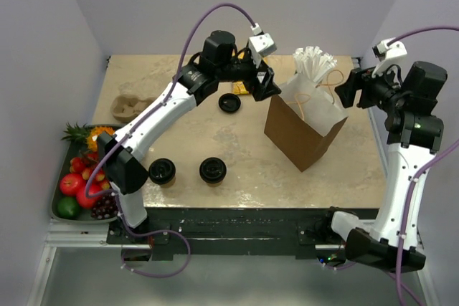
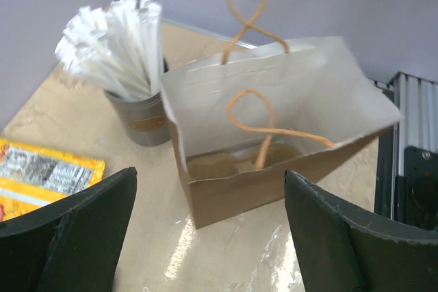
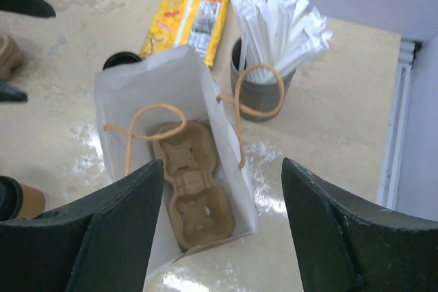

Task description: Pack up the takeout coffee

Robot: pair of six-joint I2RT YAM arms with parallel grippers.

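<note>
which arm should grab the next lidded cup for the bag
Left. Both black-lidded kraft paper cups stand on its side of the table, near its base; the right arm sits beyond the brown paper bag. Both jaws look open and empty.

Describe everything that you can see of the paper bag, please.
The paper bag is brown outside and white inside, with two handles of twisted tan cord. It stands upright on the table, its mouth open wide. A cardboard cup carrier lies flat on its bottom, with no cups in it. A grey cup of straws stands close beside it.
</note>
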